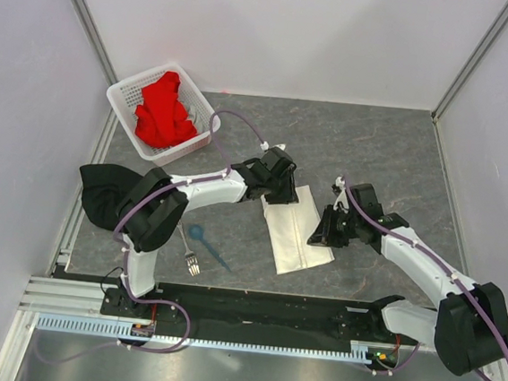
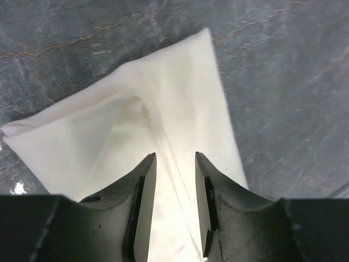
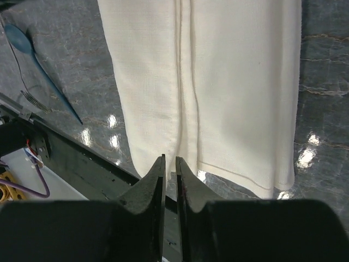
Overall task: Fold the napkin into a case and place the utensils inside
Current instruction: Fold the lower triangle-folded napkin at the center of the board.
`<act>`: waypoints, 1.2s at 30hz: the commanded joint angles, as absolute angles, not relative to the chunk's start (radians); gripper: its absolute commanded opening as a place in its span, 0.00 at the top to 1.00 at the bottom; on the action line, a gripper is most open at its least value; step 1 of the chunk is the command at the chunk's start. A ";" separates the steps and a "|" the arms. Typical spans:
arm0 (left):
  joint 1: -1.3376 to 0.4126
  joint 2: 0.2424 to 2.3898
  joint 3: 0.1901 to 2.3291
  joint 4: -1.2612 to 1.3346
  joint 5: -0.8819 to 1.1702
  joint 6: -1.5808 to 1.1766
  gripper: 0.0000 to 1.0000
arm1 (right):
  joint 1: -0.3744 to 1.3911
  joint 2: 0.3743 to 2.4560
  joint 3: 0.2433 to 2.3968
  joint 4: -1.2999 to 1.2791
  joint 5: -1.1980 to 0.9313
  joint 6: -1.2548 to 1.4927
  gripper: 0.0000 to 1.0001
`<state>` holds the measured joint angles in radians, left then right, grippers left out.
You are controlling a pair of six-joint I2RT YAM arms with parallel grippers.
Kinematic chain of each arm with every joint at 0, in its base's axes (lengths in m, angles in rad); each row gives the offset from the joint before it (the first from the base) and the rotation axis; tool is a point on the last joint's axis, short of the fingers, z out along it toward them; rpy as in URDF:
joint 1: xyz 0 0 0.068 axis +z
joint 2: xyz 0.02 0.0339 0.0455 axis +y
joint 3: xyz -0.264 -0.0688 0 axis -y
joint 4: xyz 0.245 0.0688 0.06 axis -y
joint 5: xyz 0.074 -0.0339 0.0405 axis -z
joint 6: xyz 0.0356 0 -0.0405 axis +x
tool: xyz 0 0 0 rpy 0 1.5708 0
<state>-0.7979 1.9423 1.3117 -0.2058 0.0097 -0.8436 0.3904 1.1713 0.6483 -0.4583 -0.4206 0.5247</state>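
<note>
The napkin (image 1: 297, 232) lies flat on the table (image 1: 392, 159), already folded into a long layered strip with two edges meeting down its middle. It sits directly beneath the left pincer (image 2: 175, 159), which hangs over one end of the strip. The right pincer (image 3: 170, 161) is at the strip's long edge, with the cloth spread out ahead of its tips.

Left pincer: fingers apart, nothing between them, cloth visible through the gap. Right pincer: fingers parted only by a thin slit, nothing in it.

The spoon (image 1: 206, 243) and fork (image 1: 190, 255) lie side by side on the far side of the strip from the right pincer, well apart from both pincers and just beside the cloth.

Handling, by judgement: the cloth is light, soft and limp. It will sag, drag and unfold if lifted by one layer. A raised pucker shows just ahead of the left fingertips, so the layers there are loose. Take hold at an edge or corner, pinching all the layers together. Grip both ends at once for any further fold. The fork is thin, stiff and probably slippery: pinch across its handle. The spoon is light plastic: grip it at mid-handle.
</note>
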 commanded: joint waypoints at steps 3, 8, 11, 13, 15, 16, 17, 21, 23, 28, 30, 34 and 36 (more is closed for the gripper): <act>-0.790 1.826 1.272 -0.181 0.051 -0.835 0.57 | 0.399 1.193 0.688 -0.465 -0.400 0.479 0.81; -0.773 1.856 1.279 -0.202 0.081 -0.830 0.77 | 0.394 1.277 0.801 -0.463 -0.290 0.459 0.80; -0.766 1.885 1.293 -0.206 0.069 -0.828 0.85 | 0.371 1.379 0.888 -0.448 -0.307 0.459 0.82; -0.759 1.911 1.301 -0.206 0.066 -0.830 0.89 | 0.367 1.428 0.948 -0.428 -0.336 0.465 0.85; -0.747 1.925 1.315 -0.206 0.060 -0.828 0.91 | 0.367 1.497 1.001 -0.397 -0.341 0.477 0.92; -0.744 1.936 1.321 -0.206 0.061 -0.828 0.91 | 0.365 1.540 1.017 -0.390 -0.339 0.483 0.96; -0.735 1.953 1.333 -0.206 0.064 -0.827 0.92 | 0.365 1.561 1.034 -0.373 -0.341 0.489 1.00; -0.716 1.993 1.354 -0.203 0.087 -0.821 0.93 | 0.365 1.672 1.138 -0.348 -0.359 0.517 1.00; -0.710 2.009 1.365 -0.196 0.092 -0.819 0.93 | 0.367 1.732 1.169 -0.339 -0.368 0.523 1.00; -0.704 2.046 1.388 -0.175 0.118 -0.816 0.94 | 0.365 1.833 1.242 -0.324 -0.359 0.528 1.00; -0.696 2.055 1.388 -0.173 0.118 -0.818 0.94 | 0.368 1.859 1.252 -0.318 -0.367 0.531 1.00; -0.678 2.068 1.382 -0.164 0.114 -0.819 0.94 | 0.365 1.905 1.239 -0.299 -0.345 0.528 1.00; -0.673 2.069 1.379 -0.160 0.106 -0.821 0.95 | 0.365 1.920 1.239 -0.299 -0.334 0.523 1.00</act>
<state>-0.6922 2.0567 1.3533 -0.1997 0.1093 -0.8433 0.3672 1.8923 1.2156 -0.3286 -0.3569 0.5228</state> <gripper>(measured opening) 0.059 0.007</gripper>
